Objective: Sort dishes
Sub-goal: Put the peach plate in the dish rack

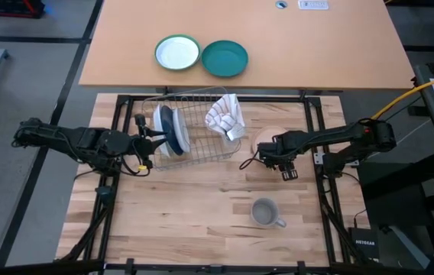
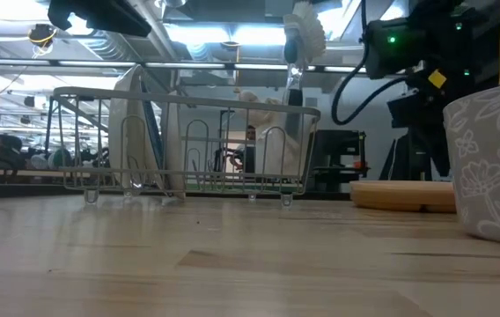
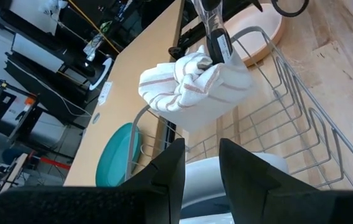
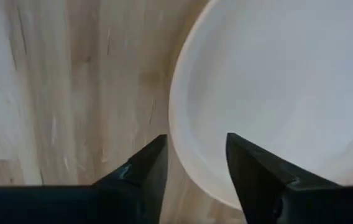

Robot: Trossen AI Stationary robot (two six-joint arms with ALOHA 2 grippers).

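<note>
Right gripper (image 4: 192, 168) low over table, fingers apart, straddling rim of tan plate (image 4: 276, 93) (lying flat). Left gripper (image 3: 200, 171) parted, nothing held, at rack (image 1: 194, 126), plates (image 1: 170, 128) upright just ahead.

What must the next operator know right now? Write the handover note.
Left claw: at the left end of the rack, by the plates; grip unclear.
Right claw: open, fingers either side of the tan plate's rim, on the table right of the rack.
Done: white plate and blue plate stand upright in the rack.
Left: the tan plate and the mug, which stands alone on the table in front.
</note>
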